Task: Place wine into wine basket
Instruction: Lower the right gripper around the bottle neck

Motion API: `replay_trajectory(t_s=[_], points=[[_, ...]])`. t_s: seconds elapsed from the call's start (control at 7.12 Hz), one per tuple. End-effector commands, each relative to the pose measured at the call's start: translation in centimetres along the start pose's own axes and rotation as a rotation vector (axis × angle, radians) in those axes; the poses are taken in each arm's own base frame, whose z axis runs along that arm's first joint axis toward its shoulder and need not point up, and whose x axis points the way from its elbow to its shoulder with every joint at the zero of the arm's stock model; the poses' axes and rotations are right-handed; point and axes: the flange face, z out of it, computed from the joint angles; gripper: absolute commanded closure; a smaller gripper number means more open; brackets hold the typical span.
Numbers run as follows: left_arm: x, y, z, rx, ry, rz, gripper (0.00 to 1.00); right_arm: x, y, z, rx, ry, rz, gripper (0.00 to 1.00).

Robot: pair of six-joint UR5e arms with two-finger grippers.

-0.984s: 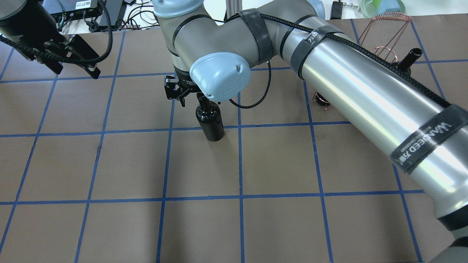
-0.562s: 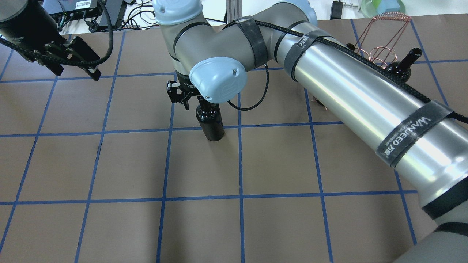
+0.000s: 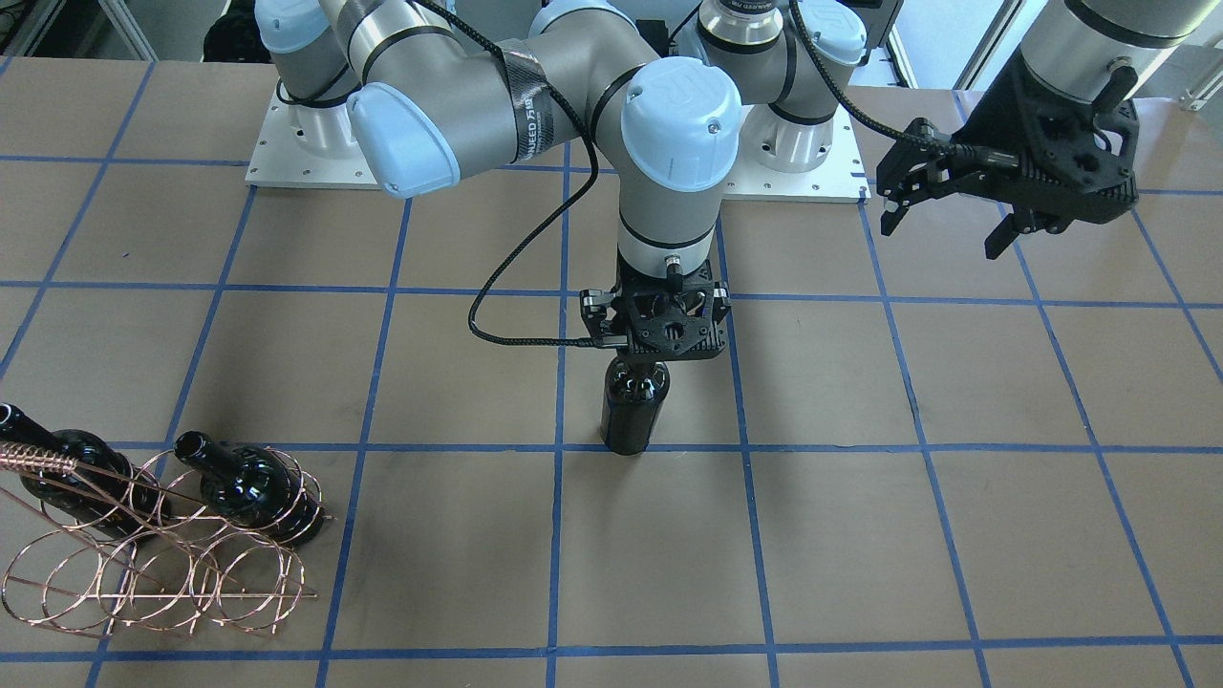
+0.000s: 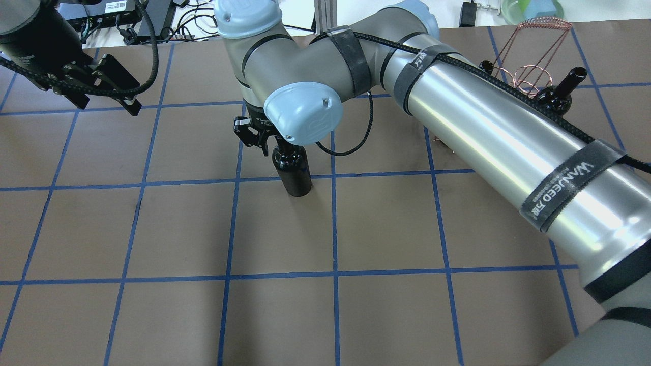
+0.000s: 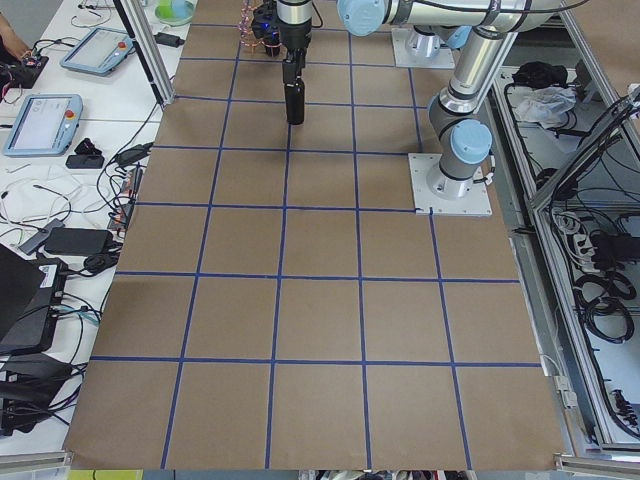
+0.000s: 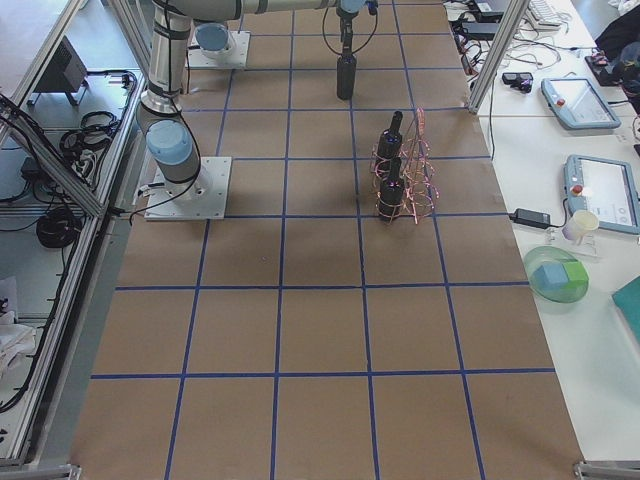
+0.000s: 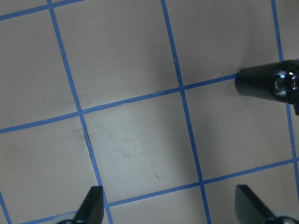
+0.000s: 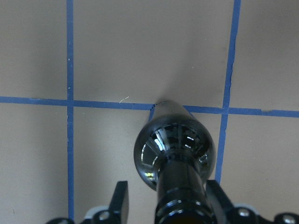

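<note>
A dark glossy wine bottle (image 3: 631, 411) stands upright at the table's middle, on a blue tape line; it also shows in the overhead view (image 4: 294, 170). My right gripper (image 3: 659, 354) is straight above it. In the right wrist view the fingers (image 8: 121, 200) stand on either side of the neck (image 8: 180, 186), open, with a gap on the left. The copper wire wine basket (image 3: 153, 573) stands on the table at the robot's right and holds two like bottles (image 3: 250, 487). My left gripper (image 3: 941, 215) hangs open and empty, well away from both.
The basket (image 4: 534, 51) sits behind my right upper arm in the overhead view. Brown table with a blue tape grid. Screens, cables and a green bowl (image 6: 558, 277) lie on side benches beyond the table's edges.
My right arm has lowered its gripper a little around the bottle's neck. The bottle has stayed in place. The left gripper has barely moved.
</note>
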Motion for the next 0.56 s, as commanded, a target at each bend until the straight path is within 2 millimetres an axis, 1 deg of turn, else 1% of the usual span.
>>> replay_trajectory(t_s=[0.0,0.14,0.42], points=[[0.15,0.37,0.23,-0.003,0.001,-0.001,0.0,-0.03,0.03,-0.01,-0.002,-0.003,-0.004,0.82],[0.17,0.42,0.16,-0.002,0.001,0.0,0.0,-0.05,0.0,0.1,-0.004,-0.004,-0.006,1.0],[0.17,0.42,0.16,-0.002,0.001,-0.001,0.0,-0.06,0.02,0.11,-0.006,-0.005,-0.018,1.0]])
